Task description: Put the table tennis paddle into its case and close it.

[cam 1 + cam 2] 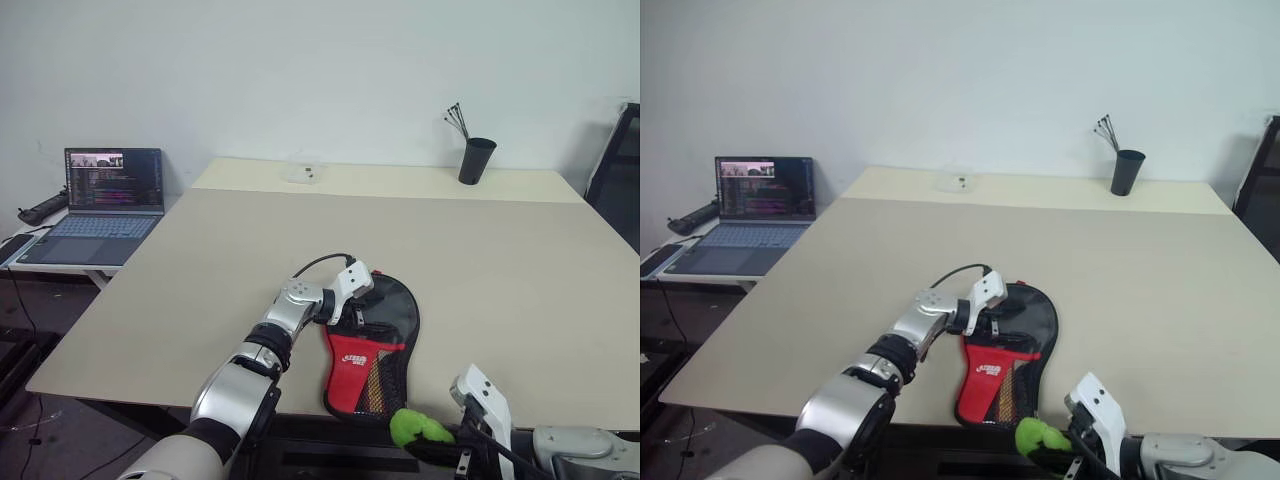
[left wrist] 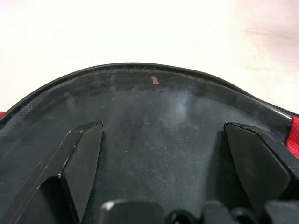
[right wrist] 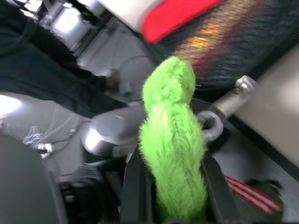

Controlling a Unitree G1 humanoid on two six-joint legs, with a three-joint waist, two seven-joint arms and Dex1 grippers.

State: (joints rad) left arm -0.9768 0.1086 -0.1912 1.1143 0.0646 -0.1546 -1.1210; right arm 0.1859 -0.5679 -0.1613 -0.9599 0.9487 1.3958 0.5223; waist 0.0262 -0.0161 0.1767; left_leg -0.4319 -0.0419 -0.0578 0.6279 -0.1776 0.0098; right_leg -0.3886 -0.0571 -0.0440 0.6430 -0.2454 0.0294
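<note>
The case [image 1: 372, 360] lies flat at the table's front edge: black round part, red panel with white print, and a mesh end that hangs over the edge. My left gripper [image 1: 368, 318] rests on the round black part, open, its fingers [image 2: 81, 163] spread on that dusty black surface. The table tennis paddle is hidden; I cannot tell it apart from the case's black face. At the table's front edge my right gripper [image 3: 174, 196] is shut on the case's fuzzy green tag [image 3: 170, 121], which hangs from a metal ring [image 3: 211, 125] at the mesh end.
The beige table [image 1: 450, 260] stretches wide beyond the case. A black cup with sticks [image 1: 476, 158] and a small clear item [image 1: 303, 174] stand at its far edge. An open laptop [image 1: 100, 205] sits on a low side table to the left.
</note>
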